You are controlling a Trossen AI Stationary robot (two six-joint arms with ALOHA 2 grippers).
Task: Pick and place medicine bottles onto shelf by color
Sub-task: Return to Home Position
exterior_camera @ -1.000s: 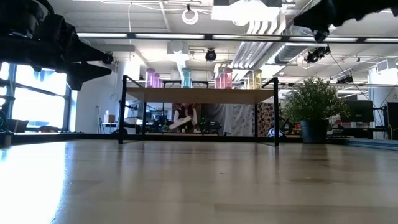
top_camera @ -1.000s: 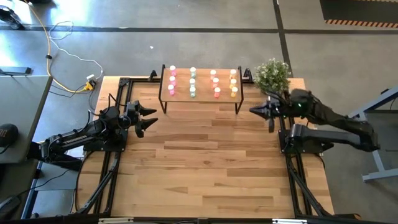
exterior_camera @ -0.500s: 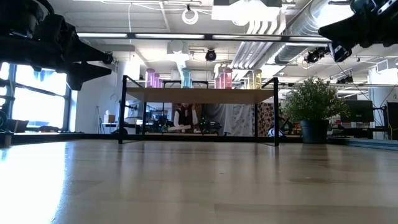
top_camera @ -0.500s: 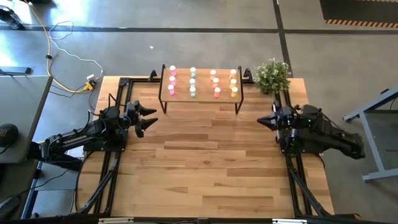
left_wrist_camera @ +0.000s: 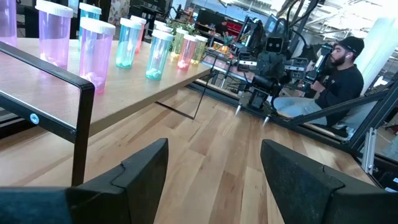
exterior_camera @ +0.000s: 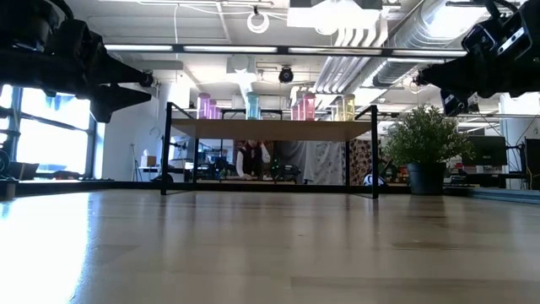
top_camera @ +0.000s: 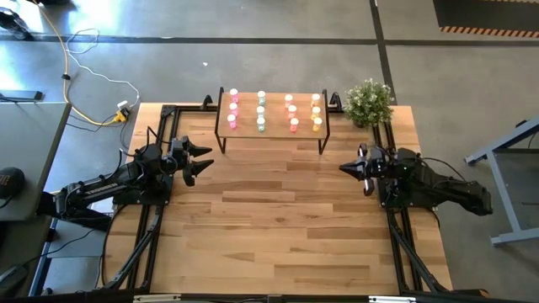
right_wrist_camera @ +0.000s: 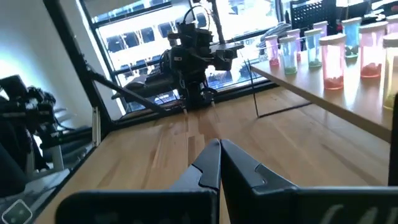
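The shelf (top_camera: 275, 119) stands at the table's far edge on black legs. The medicine bottles (top_camera: 261, 114) stand upright on it in four rows by colour: pink, green, red-orange, yellow. The bottles (left_wrist_camera: 96, 50) also show in the left wrist view and the bottles (right_wrist_camera: 333, 59) in the right wrist view. My left gripper (top_camera: 202, 160) hovers open by the table's left edge, short of the shelf's left end. My right gripper (top_camera: 344, 168) hovers shut near the right edge, nearer than the shelf's right end. Neither holds anything.
A potted plant (top_camera: 368, 103) stands at the far right corner beside the shelf. Black frame rails run along both table sides. A seated person (left_wrist_camera: 339, 81) shows beyond the right edge. The wood tabletop (top_camera: 278, 210) stretches between the arms and toward the near edge.
My right arm has drawn back from beside the plant and the shelf's right end toward the near edge, folding in over the table's right side, and its gripper has come down lower.
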